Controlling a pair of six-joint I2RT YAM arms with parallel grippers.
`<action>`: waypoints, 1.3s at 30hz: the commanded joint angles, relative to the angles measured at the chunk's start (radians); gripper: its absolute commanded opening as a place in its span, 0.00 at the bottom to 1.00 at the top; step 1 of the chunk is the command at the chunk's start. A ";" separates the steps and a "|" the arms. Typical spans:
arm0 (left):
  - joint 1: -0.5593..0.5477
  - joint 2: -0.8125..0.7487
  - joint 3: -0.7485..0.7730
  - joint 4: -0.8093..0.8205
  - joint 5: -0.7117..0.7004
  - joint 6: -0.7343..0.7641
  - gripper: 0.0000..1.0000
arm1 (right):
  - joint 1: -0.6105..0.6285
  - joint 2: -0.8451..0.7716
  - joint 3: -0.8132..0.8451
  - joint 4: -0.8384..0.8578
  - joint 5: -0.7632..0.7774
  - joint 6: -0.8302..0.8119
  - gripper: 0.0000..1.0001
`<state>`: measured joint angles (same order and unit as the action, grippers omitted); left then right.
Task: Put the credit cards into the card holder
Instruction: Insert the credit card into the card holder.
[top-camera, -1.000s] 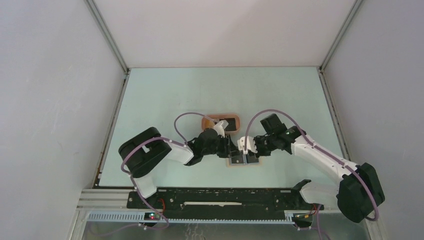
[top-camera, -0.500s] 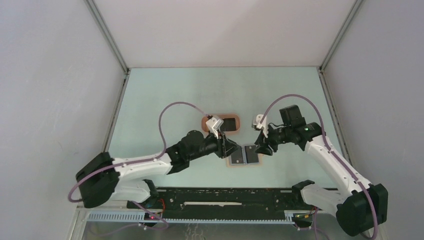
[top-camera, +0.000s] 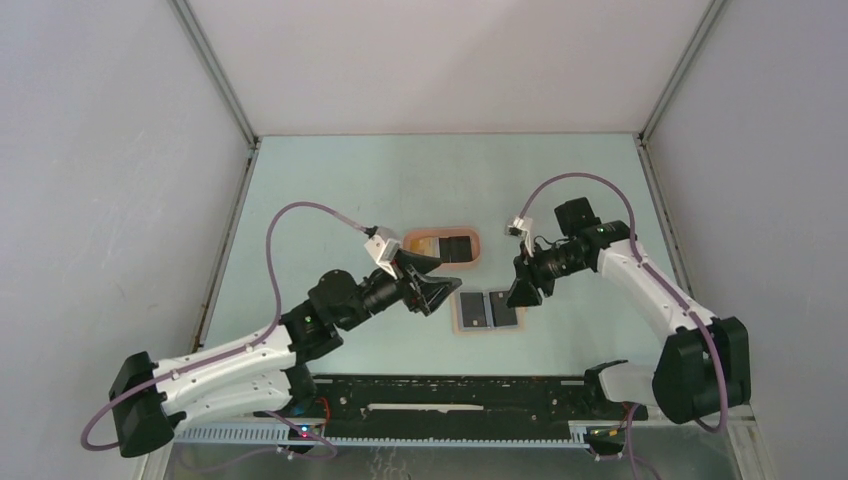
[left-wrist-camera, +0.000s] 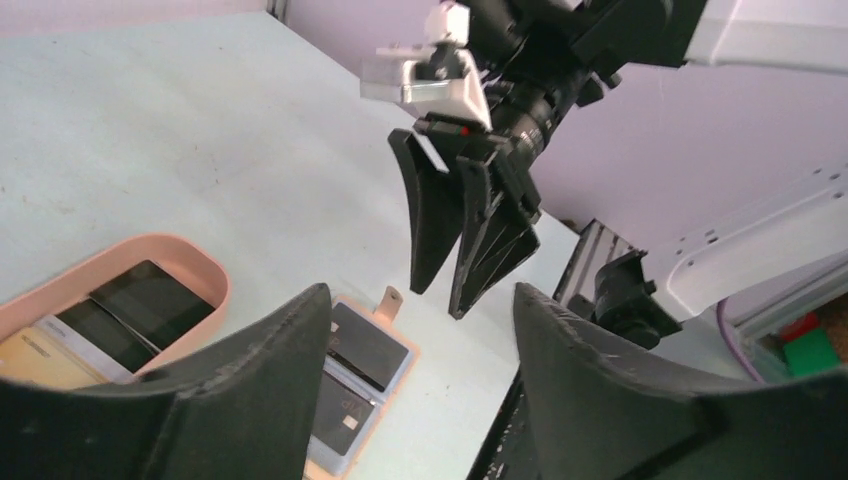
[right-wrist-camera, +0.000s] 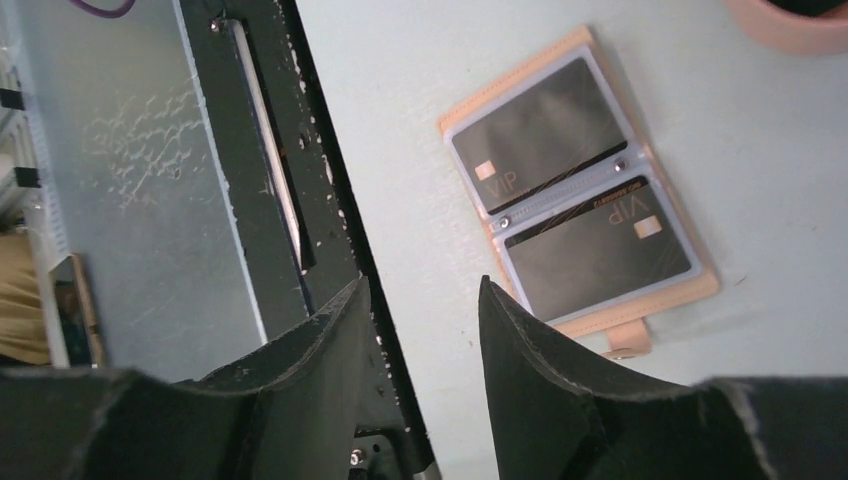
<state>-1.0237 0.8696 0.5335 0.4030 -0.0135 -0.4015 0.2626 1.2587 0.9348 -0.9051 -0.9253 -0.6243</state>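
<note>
The beige card holder (right-wrist-camera: 625, 338) lies open on the table (top-camera: 350, 190) between the two arms, with two black credit cards (right-wrist-camera: 545, 130) in its sleeves. More cards sit in a pink tray (left-wrist-camera: 205, 265) nearby. The left claw (top-camera: 438, 288) gapes wide and empty. The right claw (top-camera: 520, 292) is narrower and also empty.

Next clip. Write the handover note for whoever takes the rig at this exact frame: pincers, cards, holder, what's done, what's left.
Left pincer: open and empty, between the tray and the card holder.
Right pincer: open and empty, just right of the holder.
Card holder: lies open and flat on the table, snap tab sticking out.
Done: two black cards sit in its sleeves, one on each side.
Left: the pink tray holds more cards, black ones and a yellowish one; the exact count is unclear. They go into the holder.
</note>
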 joint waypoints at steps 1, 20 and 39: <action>-0.003 -0.033 -0.058 0.029 -0.052 0.019 0.82 | 0.026 0.057 0.029 -0.027 0.027 0.077 0.53; -0.001 0.279 -0.125 0.273 -0.076 -0.227 0.82 | 0.028 0.330 0.043 0.104 0.233 0.330 0.50; -0.001 0.576 -0.062 0.416 -0.036 -0.264 0.71 | -0.078 0.487 0.086 0.083 0.198 0.347 0.48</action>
<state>-1.0237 1.3983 0.4267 0.7319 -0.0719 -0.6411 0.2039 1.7241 0.9859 -0.8143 -0.6987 -0.2882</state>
